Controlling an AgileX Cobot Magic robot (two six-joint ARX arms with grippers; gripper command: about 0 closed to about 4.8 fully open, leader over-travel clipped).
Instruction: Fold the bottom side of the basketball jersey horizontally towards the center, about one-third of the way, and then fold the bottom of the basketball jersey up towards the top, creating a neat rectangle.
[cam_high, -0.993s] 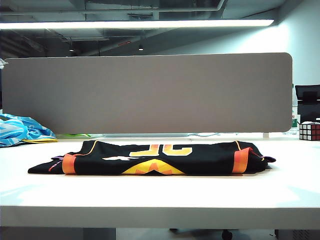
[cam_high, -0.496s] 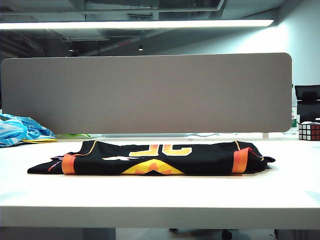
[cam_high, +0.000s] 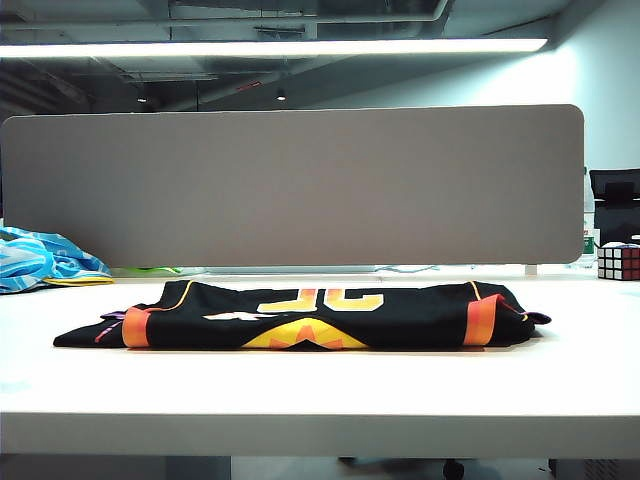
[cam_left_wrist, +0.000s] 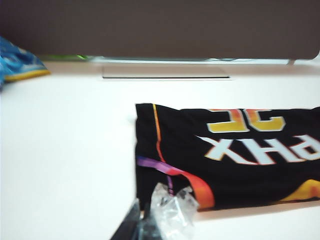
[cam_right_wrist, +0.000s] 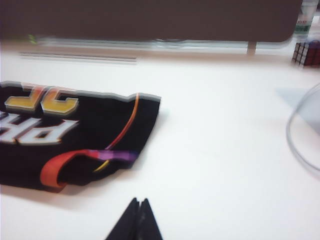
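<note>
The basketball jersey (cam_high: 400, 318) lies folded into a long flat black rectangle on the white table (cam_high: 300, 395), its number and yellow sunburst facing up. Neither gripper shows in the exterior view. In the left wrist view my left gripper (cam_left_wrist: 146, 214) is shut with nothing held, one finger wrapped in clear plastic, and hangs just off the jersey's (cam_left_wrist: 225, 155) near corner with the orange band. In the right wrist view my right gripper (cam_right_wrist: 139, 201) is shut and empty, over bare table a short way from the jersey's (cam_right_wrist: 75, 135) other end.
A grey divider panel (cam_high: 300, 185) stands along the table's far edge. A light blue cloth (cam_high: 40, 262) is bunched at the far left. A Rubik's cube (cam_high: 618, 262) sits at the far right. A thin clear cable (cam_right_wrist: 299, 142) loops on the table beside the right gripper.
</note>
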